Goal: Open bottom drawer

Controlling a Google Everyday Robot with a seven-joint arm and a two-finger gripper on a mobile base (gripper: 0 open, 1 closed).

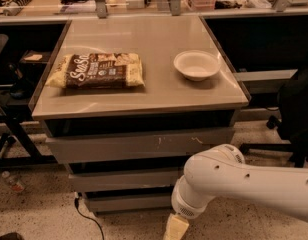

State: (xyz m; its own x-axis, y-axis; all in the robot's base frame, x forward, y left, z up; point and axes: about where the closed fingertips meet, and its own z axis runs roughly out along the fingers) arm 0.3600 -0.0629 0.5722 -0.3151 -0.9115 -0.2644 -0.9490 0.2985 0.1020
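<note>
Your gripper [176, 228] hangs at the frame's bottom edge, just right of the bottom drawer [126, 202], the lowest grey front under the worktop [144, 91]. You cannot tell whether the gripper is open or closed.

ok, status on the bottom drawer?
End effector low, at frame's bottom edge. Bottom drawer shut. Black cable on floor by its left corner.

Grey bottom drawer [126, 202] closed, gripper [176, 228] just beside.
</note>
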